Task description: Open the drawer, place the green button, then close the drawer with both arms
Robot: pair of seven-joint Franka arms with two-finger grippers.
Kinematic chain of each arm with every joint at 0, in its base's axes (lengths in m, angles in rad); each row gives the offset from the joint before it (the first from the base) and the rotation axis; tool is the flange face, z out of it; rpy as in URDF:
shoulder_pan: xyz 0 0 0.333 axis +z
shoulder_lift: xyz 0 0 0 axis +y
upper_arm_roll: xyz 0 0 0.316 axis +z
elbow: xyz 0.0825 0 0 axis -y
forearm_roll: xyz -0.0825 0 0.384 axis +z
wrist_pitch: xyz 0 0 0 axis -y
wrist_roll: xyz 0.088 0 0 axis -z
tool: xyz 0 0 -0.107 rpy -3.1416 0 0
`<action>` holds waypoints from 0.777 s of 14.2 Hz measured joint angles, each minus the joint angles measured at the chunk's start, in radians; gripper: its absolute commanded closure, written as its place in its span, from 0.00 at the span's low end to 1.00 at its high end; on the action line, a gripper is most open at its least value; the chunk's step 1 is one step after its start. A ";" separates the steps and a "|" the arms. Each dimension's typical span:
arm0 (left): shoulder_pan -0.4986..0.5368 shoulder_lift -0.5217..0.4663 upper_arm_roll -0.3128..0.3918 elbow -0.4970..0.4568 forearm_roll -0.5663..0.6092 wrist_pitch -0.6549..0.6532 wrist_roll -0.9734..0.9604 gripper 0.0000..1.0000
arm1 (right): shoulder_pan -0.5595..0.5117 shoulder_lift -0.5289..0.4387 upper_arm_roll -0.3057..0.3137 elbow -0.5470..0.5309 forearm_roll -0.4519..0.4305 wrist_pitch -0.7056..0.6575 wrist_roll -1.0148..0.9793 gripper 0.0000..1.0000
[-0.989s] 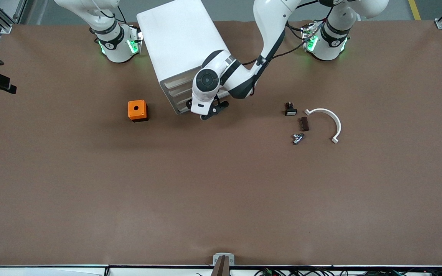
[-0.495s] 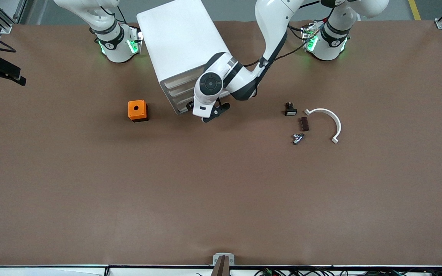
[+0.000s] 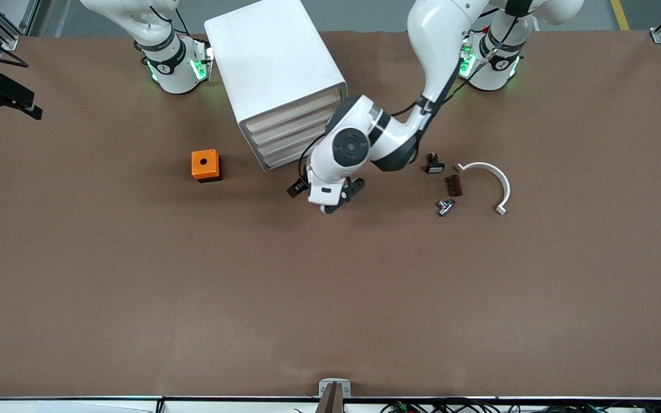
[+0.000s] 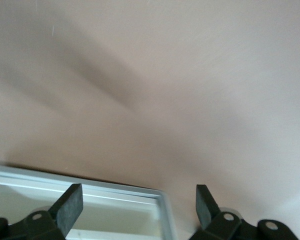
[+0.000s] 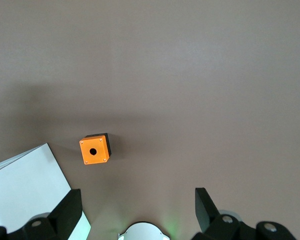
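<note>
The button (image 3: 445,206) is lying on the table (image 3: 330,298) toward the left arm's end, nearest to the front camera of a small cluster of parts; it is too small for its cap's colour to be read; nothing is touching it. Just beside it a brown block (image 3: 454,184) is lying; a white arc (image 3: 491,179) is curving round near the block; a little farther off a black part (image 3: 434,164) is standing.

The left gripper (image 4: 138,192) is hanging low in front of the cabinet (image 3: 273,63), well apart from the button; its fingers (image 4: 70,205) are standing wide apart and are clamping nothing. One finger is hovering in front of the closed drawer (image 4: 115,186), the other over bare table just beside the cabinet's corner. The drawer is showing as a closed white front within a grey rim in the left wrist view; in the front view the left arm is covering part of the cabinet's front, but no drawer is standing out.

An orange box (image 3: 205,165) is sitting toward the right arm's end, near the cabinet's front corner.

The right gripper (image 5: 137,197) is waiting high over the table, looking down on the orange box; its fingers (image 5: 67,207) are spread wide and are holding nothing.
</note>
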 measured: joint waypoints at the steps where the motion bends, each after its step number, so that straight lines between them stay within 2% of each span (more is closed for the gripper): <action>1: 0.035 -0.038 0.001 0.005 0.002 -0.019 0.023 0.01 | 0.000 -0.001 0.002 0.000 0.000 0.004 0.000 0.00; 3: 0.103 -0.124 0.002 0.008 0.031 -0.116 0.072 0.01 | 0.003 -0.001 0.007 0.000 0.000 0.010 0.000 0.00; 6: 0.199 -0.238 0.002 0.008 0.142 -0.279 0.148 0.01 | 0.009 -0.003 0.009 0.000 0.000 0.020 0.000 0.00; 11: 0.358 -0.357 0.004 0.004 0.205 -0.552 0.493 0.01 | 0.007 -0.009 0.000 0.000 0.000 0.027 0.004 0.00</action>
